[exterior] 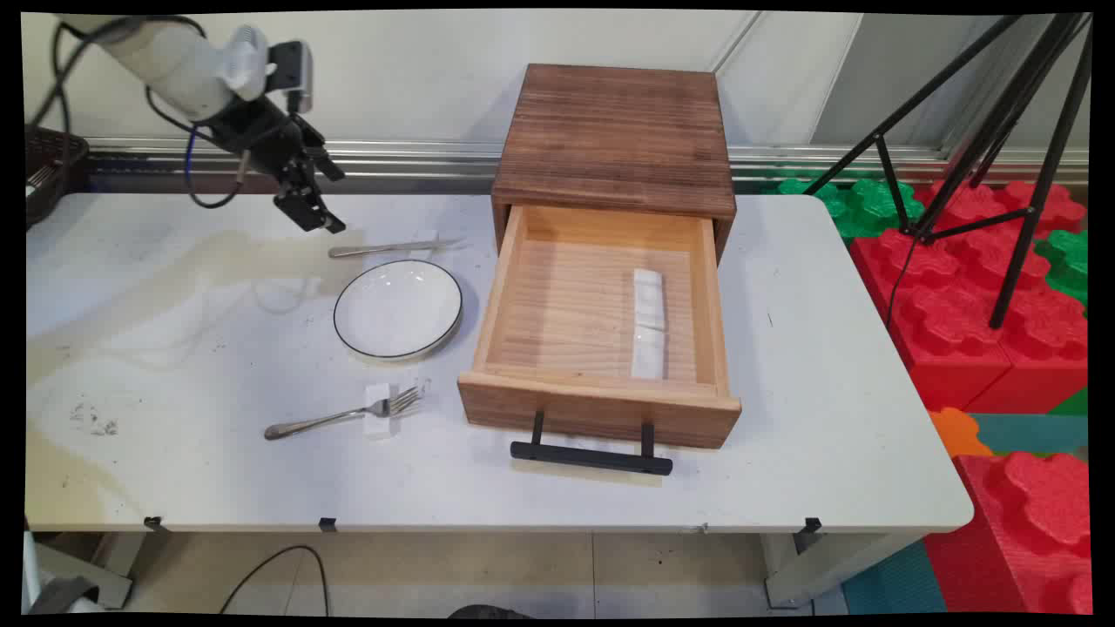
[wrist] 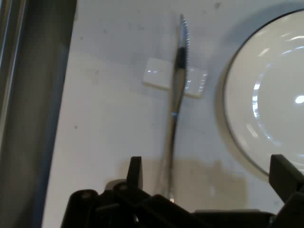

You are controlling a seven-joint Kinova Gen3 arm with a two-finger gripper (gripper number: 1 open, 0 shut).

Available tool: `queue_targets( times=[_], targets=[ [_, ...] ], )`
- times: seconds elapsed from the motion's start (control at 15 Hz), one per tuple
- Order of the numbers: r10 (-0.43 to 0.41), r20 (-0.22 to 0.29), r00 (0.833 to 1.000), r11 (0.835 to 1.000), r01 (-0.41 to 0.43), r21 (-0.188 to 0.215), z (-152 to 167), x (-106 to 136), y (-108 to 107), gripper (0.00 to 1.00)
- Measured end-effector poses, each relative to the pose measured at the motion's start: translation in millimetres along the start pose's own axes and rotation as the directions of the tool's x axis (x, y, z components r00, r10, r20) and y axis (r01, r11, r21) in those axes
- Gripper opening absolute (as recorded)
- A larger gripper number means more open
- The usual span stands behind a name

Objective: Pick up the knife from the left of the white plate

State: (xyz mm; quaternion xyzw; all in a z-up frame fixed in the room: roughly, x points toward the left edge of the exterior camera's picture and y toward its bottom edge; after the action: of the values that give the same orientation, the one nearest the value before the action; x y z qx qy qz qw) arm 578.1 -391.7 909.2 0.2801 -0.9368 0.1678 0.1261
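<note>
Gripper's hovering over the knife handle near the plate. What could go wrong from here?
1. The knife lies flat with its blade resting on a small white block; the open gripper may push the thin handle aside rather than pinch it.
2. The plate sits close beside the knife, so one fingertip could clip its rim.
3. The open wooden drawer stands just beyond the plate; a wide swing might hit it.

White table [exterior: 784, 348] carries knife [exterior: 392, 248], plate [exterior: 398, 309], fork [exterior: 344, 415], open wooden drawer box [exterior: 610, 139].
</note>
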Motion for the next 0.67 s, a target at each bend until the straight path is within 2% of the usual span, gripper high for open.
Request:
queue_targets(
  times=[0.27,0.67],
  targets=[
    [0.028,0.027,0.999,1.0,-0.028,0.0,25,7,-17,1.0],
    [0.092,0.061,0.994,0.995,-0.09,-0.04,73,23,-39,1.0]
  ],
)
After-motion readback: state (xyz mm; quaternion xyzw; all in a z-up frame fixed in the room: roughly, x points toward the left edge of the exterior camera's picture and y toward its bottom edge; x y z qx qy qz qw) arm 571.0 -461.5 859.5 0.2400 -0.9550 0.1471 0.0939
